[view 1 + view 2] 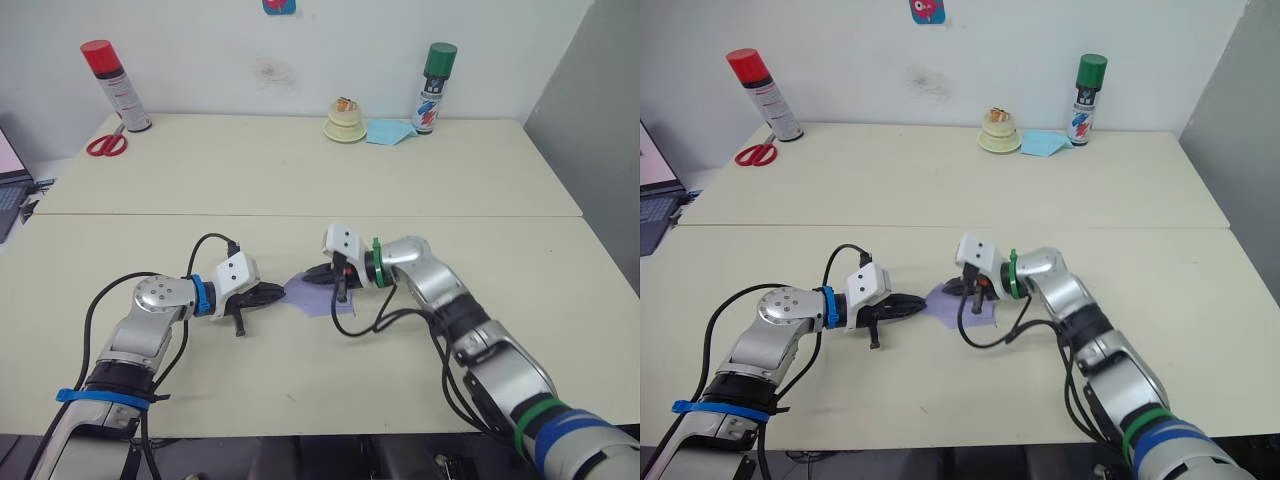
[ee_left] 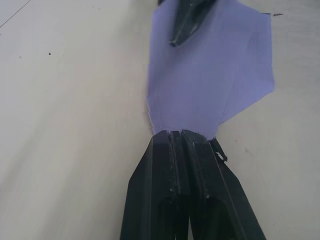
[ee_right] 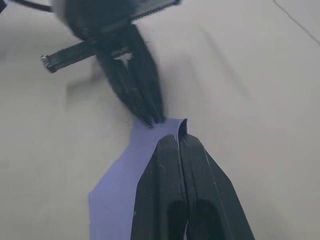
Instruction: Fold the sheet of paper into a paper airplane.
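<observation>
Red scissors [image 1: 106, 144] and two spray cans [image 1: 116, 86] stand far behind the paper airplane [image 1: 318, 296]. The left gripper [image 1: 281, 292] pinches its nose, fingers closed. The right gripper [image 1: 312, 277], fingers together, presses on its top.

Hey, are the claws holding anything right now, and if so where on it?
The left claw pinches the pointed end of the purple paper. The right claw is shut over the paper's far edge near that end, pressing or pinching it.

Two cream tables [image 1: 300, 180] sit pushed together, a seam running across between them, and behind them rises a plain white wall [image 1: 200, 50] (scuffed with a faint grey smudge near the middle). On the right a grey partition [image 1: 600, 110] closes things in. Light is soft and even throughout.
</observation>
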